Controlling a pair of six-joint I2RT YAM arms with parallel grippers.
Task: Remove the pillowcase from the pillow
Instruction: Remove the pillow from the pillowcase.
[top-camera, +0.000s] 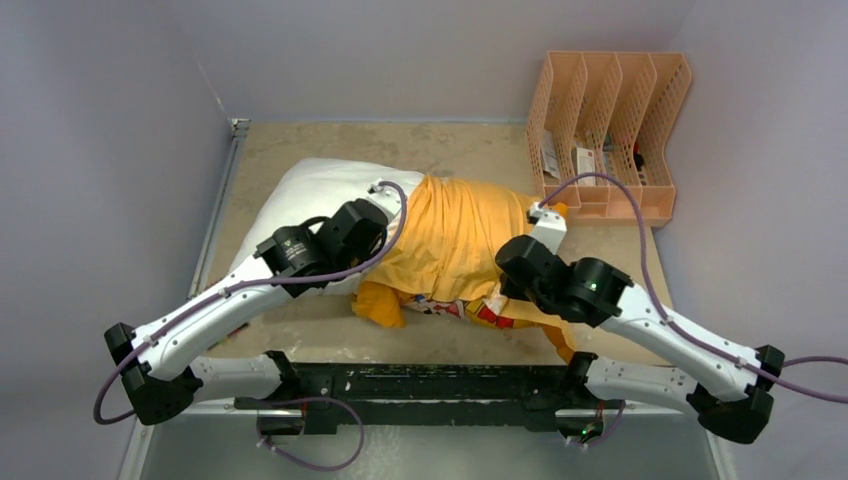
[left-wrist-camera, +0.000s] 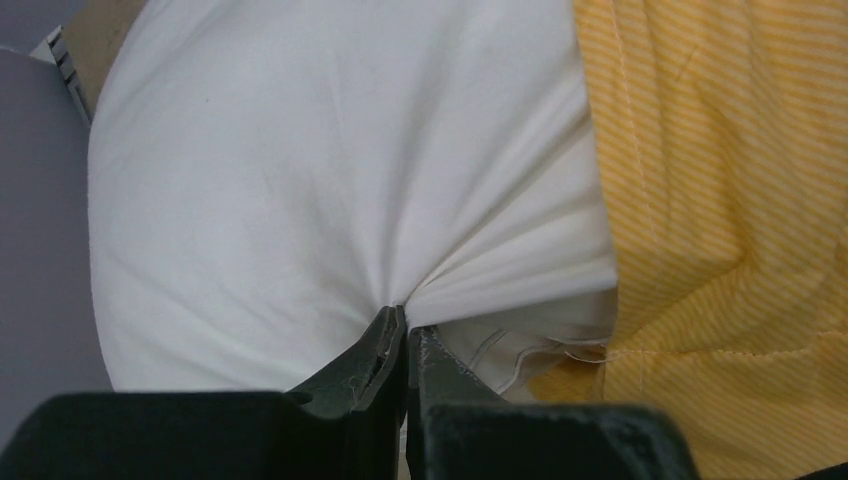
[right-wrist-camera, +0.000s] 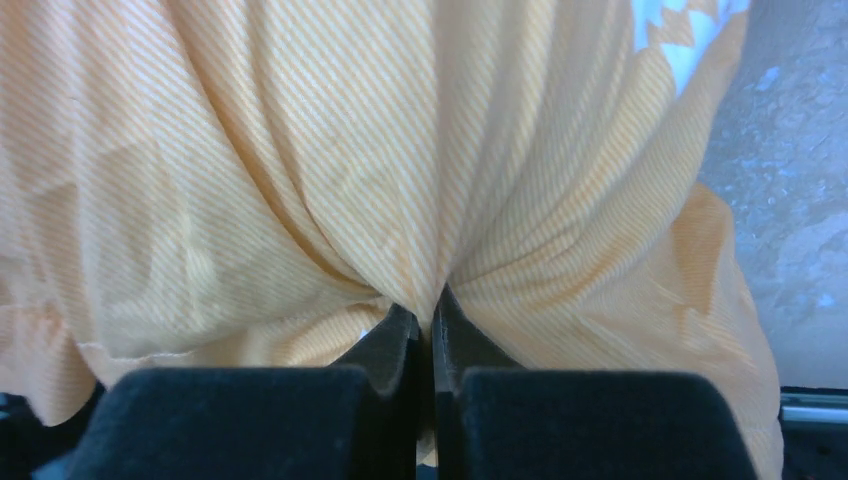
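Pillowcase (right-wrist-camera: 300, 170): clenched in right gripper (right-wrist-camera: 432, 302); pillow (left-wrist-camera: 300, 180) pinched in left gripper (left-wrist-camera: 405, 322). Pull apart slowly, without slackening either grip.

No legible text, pillowcase (top-camera: 455, 240) print unreadable

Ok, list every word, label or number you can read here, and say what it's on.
Nothing can be read.
On the pillowcase: print along its near edge, too blurred to read.
In the organiser: marks on the things inside, too small to read.
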